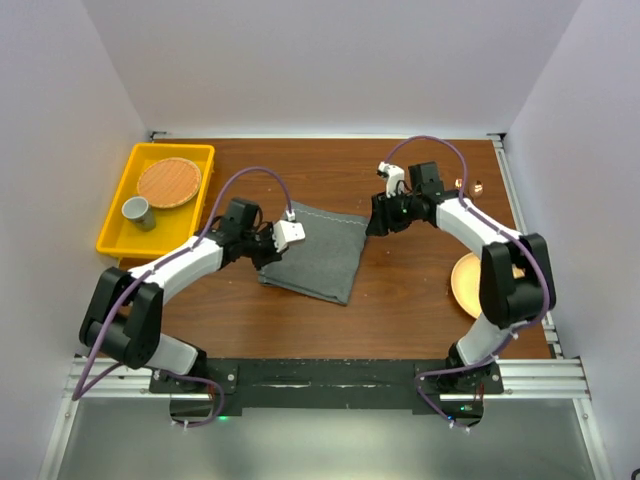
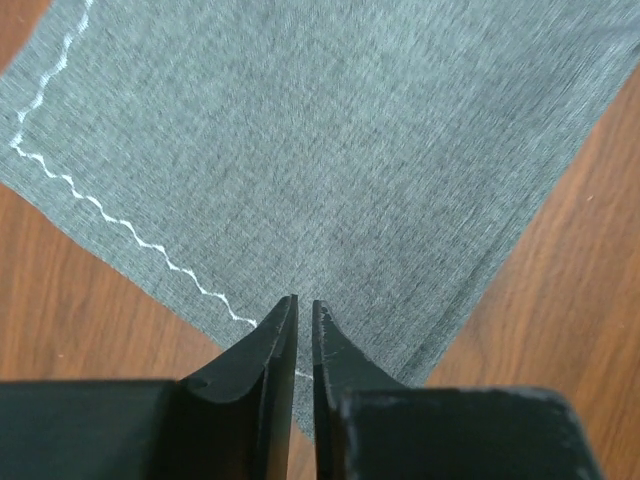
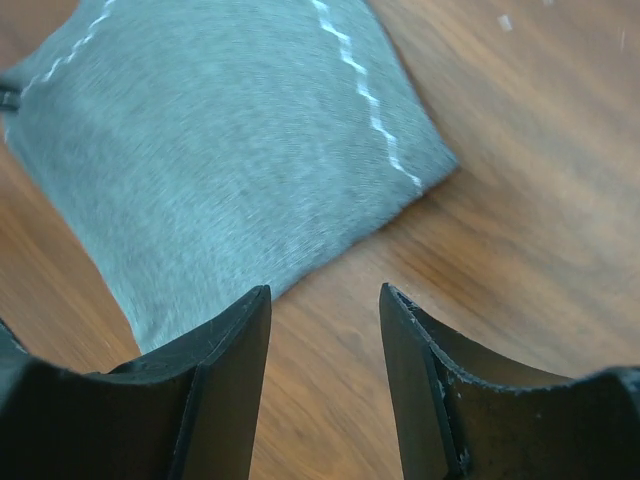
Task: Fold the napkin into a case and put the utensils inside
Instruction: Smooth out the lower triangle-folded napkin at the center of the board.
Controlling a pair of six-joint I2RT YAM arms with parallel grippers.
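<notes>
The dark grey napkin (image 1: 322, 252) lies folded flat on the wooden table, its white stitched hem (image 2: 150, 240) showing in the left wrist view. My left gripper (image 1: 270, 248) hovers over the napkin's left corner (image 2: 330, 200). Its jaws are closed to a thin slit with nothing between them (image 2: 304, 302). My right gripper (image 1: 378, 222) stands open over bare wood just off the napkin's right corner (image 3: 250, 170), with nothing between its fingers (image 3: 325, 290). A small copper-coloured piece (image 1: 478, 186), possibly one of the utensils, shows behind the right arm. The rest is hidden.
A yellow bin (image 1: 115, 215) at the back left holds a round woven mat (image 1: 168, 182) and a grey cup (image 1: 137, 212). A yellow-orange plate (image 1: 463, 285) sits at the right, partly behind the right arm. White walls close in the table.
</notes>
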